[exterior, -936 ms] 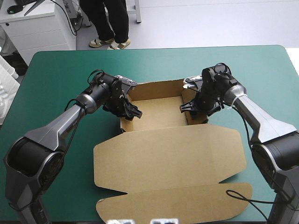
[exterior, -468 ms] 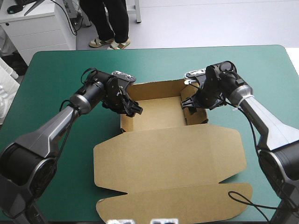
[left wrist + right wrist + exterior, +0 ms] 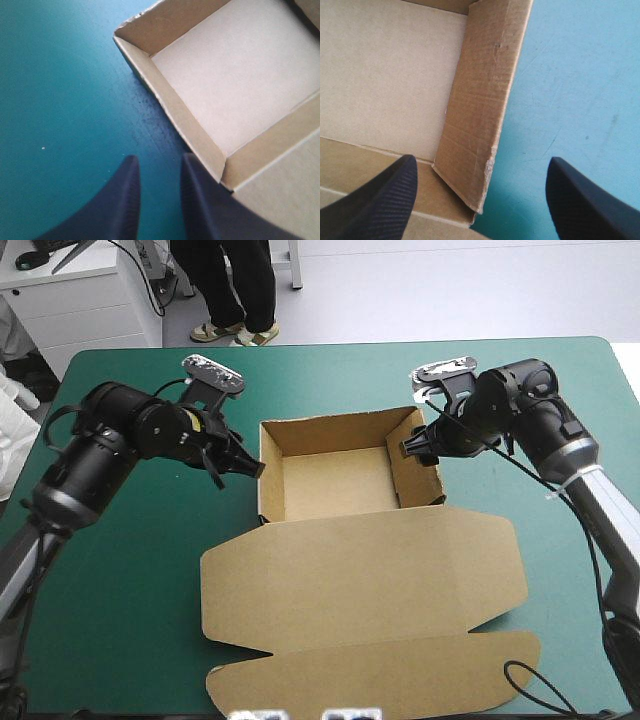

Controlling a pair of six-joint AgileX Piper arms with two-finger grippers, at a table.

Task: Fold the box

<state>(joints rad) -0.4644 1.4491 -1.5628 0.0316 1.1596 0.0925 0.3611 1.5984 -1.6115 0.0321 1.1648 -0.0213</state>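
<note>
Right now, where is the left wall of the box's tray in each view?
High view: the left wall is the tray's thin side facing the left pincer.
Left wrist view: it runs just ahead of that pincer, between the teal-green cover and the tray floor.
Right wrist view: not in it; the right wall shows instead.
Shared landmark: the tray floor, seen in all three.

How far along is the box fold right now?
Done: the box stands as an open tray, four walls up. In hand: nothing gripped; the right gripper straddles the right wall open, the left gripper hovers outside the left wall. Left: the lid lies flat.
</note>
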